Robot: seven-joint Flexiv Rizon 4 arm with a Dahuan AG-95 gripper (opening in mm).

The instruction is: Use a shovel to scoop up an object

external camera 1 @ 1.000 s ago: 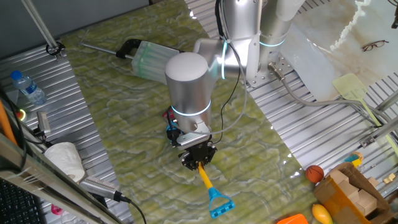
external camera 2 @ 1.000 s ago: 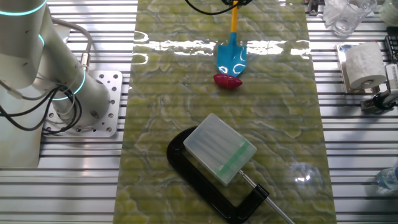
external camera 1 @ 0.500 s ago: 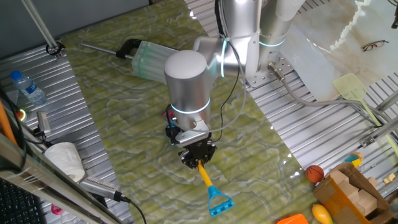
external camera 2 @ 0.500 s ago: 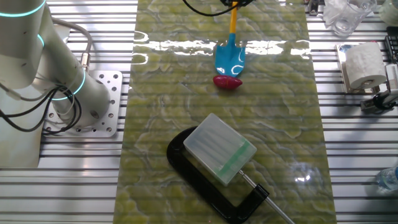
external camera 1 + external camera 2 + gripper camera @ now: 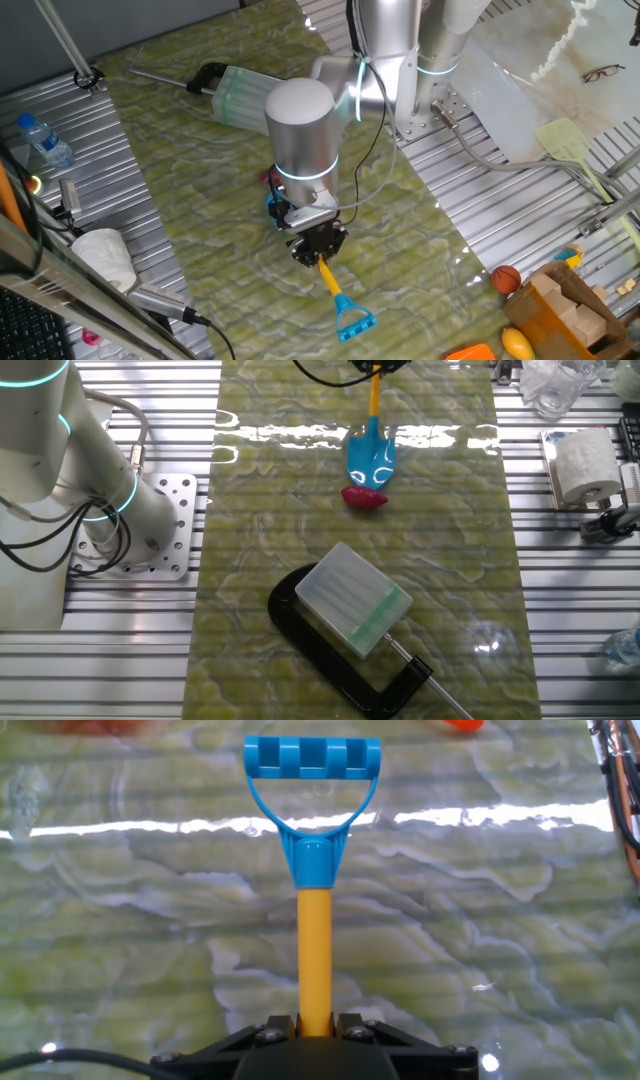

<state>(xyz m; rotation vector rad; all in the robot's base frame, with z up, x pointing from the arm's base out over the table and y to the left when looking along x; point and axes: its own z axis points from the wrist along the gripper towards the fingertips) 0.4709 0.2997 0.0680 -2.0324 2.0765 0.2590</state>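
Because the pincer (image 5: pixel 318 256) was clenched on the yellow shaft of the shovel (image 5: pixel 371 445), about midway along its length, the blue D-end stuck out free behind it, as the hand view showed, with the shaft running straight up the middle between the two fingers. That grip probably served to keep the blade flat and steerable, since a hold midway along the shaft gives firmer control of its edge. On the green marbled counter (image 5: pixel 290 540) the blue blade lay face up with its rounded tip just touching the object (image 5: pixel 364 498), a small dark red oval lying at the front edge of the blade, not yet on it. I judged the scoop to be at the push stage: the tip had met the piece but had not got under it. With nothing behind the oval to stop it, the piece might well slide or roll ahead of the blade instead of riding up. A pale clear box in a black C-clamp lay well apart, nearer the other end of the counter, and played no part.
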